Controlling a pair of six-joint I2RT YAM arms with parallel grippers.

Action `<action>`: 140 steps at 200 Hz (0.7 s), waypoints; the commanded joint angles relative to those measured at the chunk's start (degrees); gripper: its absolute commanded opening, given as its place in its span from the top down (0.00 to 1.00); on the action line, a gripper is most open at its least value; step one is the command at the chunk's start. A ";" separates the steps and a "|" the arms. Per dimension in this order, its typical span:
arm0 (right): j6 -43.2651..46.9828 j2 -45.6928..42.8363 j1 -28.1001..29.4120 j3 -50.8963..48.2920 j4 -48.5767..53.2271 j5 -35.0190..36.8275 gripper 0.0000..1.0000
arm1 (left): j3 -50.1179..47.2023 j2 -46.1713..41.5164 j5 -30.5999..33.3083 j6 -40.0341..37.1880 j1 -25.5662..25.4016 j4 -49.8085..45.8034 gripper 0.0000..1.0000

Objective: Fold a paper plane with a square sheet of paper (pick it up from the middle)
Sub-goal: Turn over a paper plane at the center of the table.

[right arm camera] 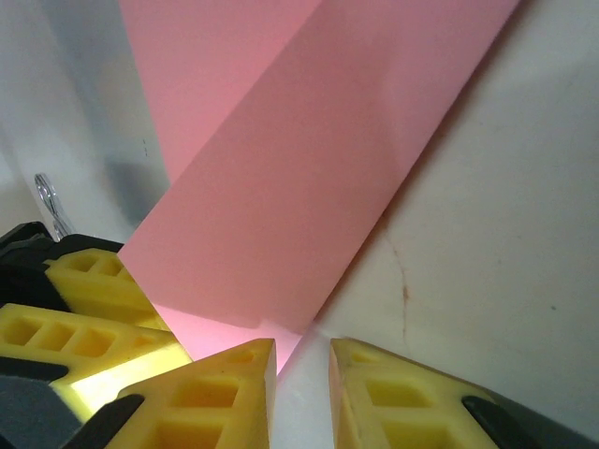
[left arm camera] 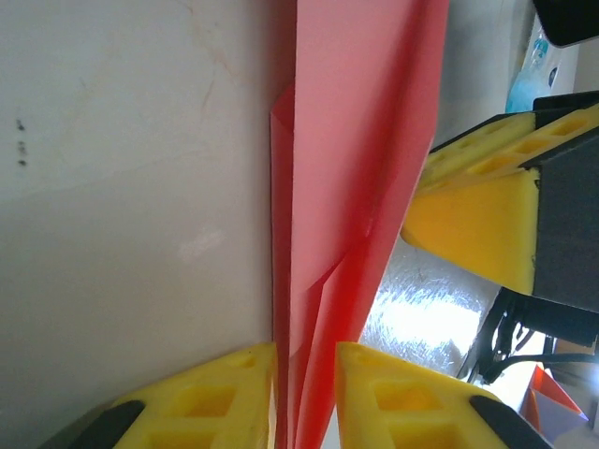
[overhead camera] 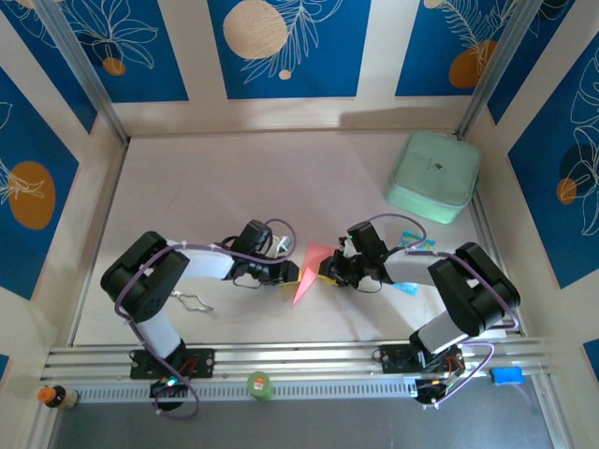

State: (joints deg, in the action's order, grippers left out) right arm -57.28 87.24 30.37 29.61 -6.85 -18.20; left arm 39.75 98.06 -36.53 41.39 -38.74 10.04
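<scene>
Left pincer (left arm camera: 305, 348), wrist view: both yellow fingers (left arm camera: 248, 374) stand close together with the paper plane (left arm camera: 356, 140) between them. Its red-pink layers fill the narrow gap, but I read this pincer as still part open around one edge of the paper. Several creases run lengthwise through the sheet and draw together near the fingers. One yellow finger of the opposite arm sits just beside the paper's other edge.

Right pincer (right arm camera: 301, 344), wrist view: the jaws stand a narrow slot apart, and pale bench shows through it. A corner of the pink paper reaches the mouth of that slot and meets the tip of one finger. I cannot tell whether this pincer is nipping the paper or merely resting against it.

Overhead view: the two pincers face each other over the near middle of the bench (overhead camera: 234, 178), the left arm reaching in from the left and the right arm from the right. The paper plane lies between them as a slim wedge whose point aims toward the arm bases. A mint-green case (overhead camera: 433, 176) rests in the far right corner, well apart from the paper. A blue-and-white packet (overhead camera: 413, 244) lies beside the right arm, partly hidden by it. A bent wire clip (overhead camera: 192, 301) lies near the left arm.
</scene>
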 commanded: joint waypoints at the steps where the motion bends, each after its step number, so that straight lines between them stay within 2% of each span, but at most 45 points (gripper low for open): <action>1: -0.03 0.56 0.39 1.16 0.11 -1.04 0.78 | -0.50 1.00 -2.22 0.63 0.05 1.38 0.77; 48: -0.19 0.58 0.65 1.08 0.09 -1.35 0.78 | -0.31 1.95 -3.85 0.54 -0.15 1.18 0.77; 83: -0.19 0.69 1.01 0.97 -0.17 -1.28 0.78 | 1.05 2.46 -2.50 -1.71 -0.62 -4.21 0.76; 140: -0.56 0.55 1.62 0.45 -0.73 -1.54 0.78 | 1.99 4.57 -5.81 -1.05 -1.51 -2.69 0.77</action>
State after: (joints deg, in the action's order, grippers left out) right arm -57.32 87.35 31.53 29.63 -7.20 -18.39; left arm 40.84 100.07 -39.24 41.06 -39.11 8.71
